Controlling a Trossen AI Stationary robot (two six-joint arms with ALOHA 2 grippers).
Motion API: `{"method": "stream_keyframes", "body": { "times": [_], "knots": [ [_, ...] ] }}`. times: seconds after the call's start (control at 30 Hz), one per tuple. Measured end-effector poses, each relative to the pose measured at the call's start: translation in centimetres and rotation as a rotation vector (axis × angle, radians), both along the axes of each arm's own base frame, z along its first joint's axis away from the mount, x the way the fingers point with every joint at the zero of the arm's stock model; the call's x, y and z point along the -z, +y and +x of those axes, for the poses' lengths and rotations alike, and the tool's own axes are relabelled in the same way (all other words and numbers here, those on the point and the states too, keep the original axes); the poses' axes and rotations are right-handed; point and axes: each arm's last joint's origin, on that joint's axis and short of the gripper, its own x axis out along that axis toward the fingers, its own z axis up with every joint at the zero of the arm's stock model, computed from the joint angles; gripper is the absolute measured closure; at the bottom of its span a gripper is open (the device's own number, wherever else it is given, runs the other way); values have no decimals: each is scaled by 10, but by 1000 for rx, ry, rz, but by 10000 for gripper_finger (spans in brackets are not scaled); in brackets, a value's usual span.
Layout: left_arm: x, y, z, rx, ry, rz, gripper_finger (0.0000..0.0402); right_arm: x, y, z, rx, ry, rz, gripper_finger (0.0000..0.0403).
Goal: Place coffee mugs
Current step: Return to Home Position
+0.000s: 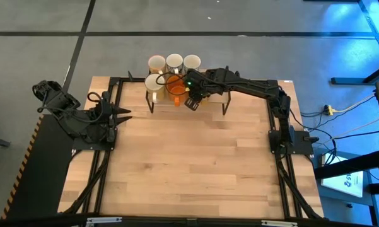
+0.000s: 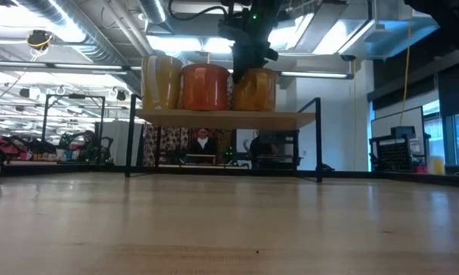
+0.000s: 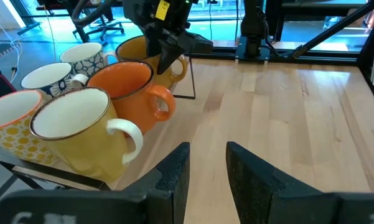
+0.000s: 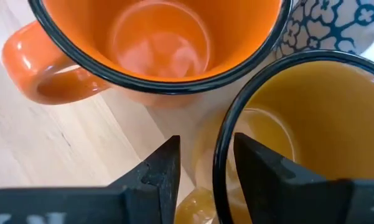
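Observation:
Several mugs stand on a raised wooden shelf (image 2: 221, 117) at the table's far edge. In the back row are patterned mugs, two with a dark pattern (image 3: 87, 56) and one with a yellow pattern. In the front row are a yellow mug (image 3: 81, 130), the orange mug (image 4: 155, 43) and the amber mug (image 4: 299, 124). My right gripper (image 4: 205, 155) points down over the amber mug's rim (image 4: 219, 149), open, with one finger inside and one outside. My left gripper (image 3: 208, 149) waits near the table's left edge (image 1: 125, 114), slightly open and holding nothing. My right gripper straddles the amber mug's rim (image 4: 219, 149) on the side beside its handle (image 3: 180, 65), coming from above. A gap shows between the outside finger (image 4: 165, 171) and the wall. Whether the inside finger (image 4: 255, 171) touches the wall, I cannot tell. The mug stands upright on the shelf.
The shelf stands on thin black legs (image 1: 226, 107) above the wooden tabletop (image 1: 189, 157). The orange mug (image 2: 206, 86) stands close beside the amber mug (image 2: 256, 89). Black frame rails run along the table's left and right sides. A person sits far behind the shelf (image 2: 205, 141).

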Motion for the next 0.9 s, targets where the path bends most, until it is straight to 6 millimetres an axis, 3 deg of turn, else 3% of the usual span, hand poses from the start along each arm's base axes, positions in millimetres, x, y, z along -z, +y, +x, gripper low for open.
{"method": "stream_keyframes", "body": {
  "times": [0.1, 0.4, 0.63, 0.8, 0.9],
  "knots": [
    [0, 0, 0, 0, 0, 0, 303, -7, 0, -1, -3, -14, -3, 267],
    [0, 0, 0, 0, 0, 2, 303, -54, 7, -11, -59, -126, 9, 267],
    [1, 0, 1, -18, -8, 1, 303, -97, 54, -26, -336, -318, 69, 267],
    [16, -5, 3, 115, 26, 3, 323, -101, 84, -33, -495, -501, 126, 285],
    [26, -8, 4, 246, -50, -52, 354, -100, 96, -51, -512, -624, 126, 318]
  ]
}}
